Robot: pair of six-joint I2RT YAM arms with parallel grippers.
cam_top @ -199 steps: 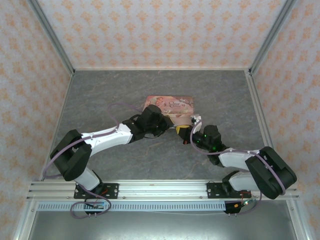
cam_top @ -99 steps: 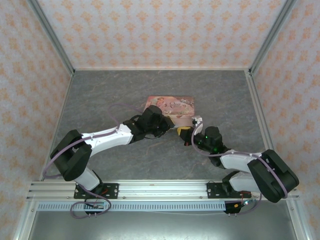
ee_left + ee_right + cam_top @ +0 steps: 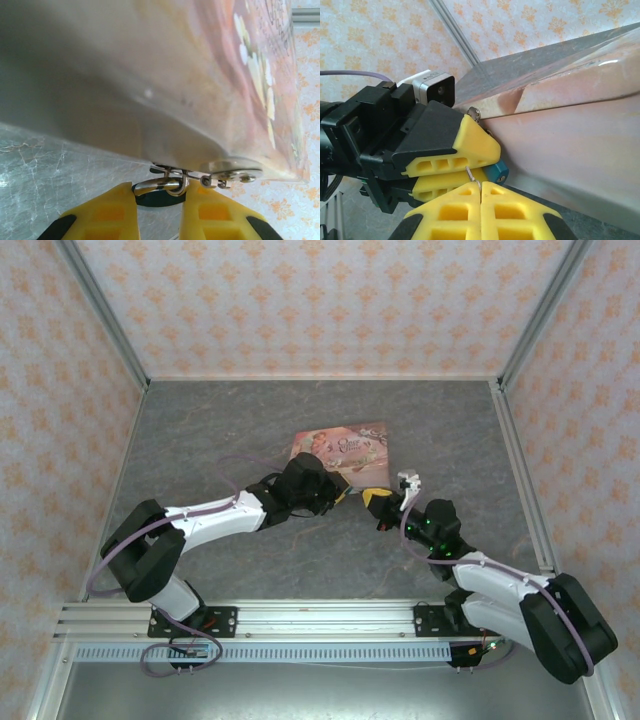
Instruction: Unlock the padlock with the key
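Teal and tiny, the padlock [image 3: 496,171] sits at the pink tin's [image 3: 340,448] front edge, pinched in my left claw [image 3: 159,194]. My right claw [image 3: 480,187], fingers pressed together, nips a thin metal piece, likely the key [image 3: 471,173], just beside it. The lock looks not yet opened. The tin's lettering is too small to read.

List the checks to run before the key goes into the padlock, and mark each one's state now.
1. Left gripper shut on the padlock: ok, the teal body is pinched between its fingers.
2. Right gripper shut on something: ok, a thin metal piece sticks out.
3. That piece is the key: cannot tell.
4. Keyhole facing the right gripper: cannot tell.
5. Room around the padlock: not ok, the tin sits right beside it.
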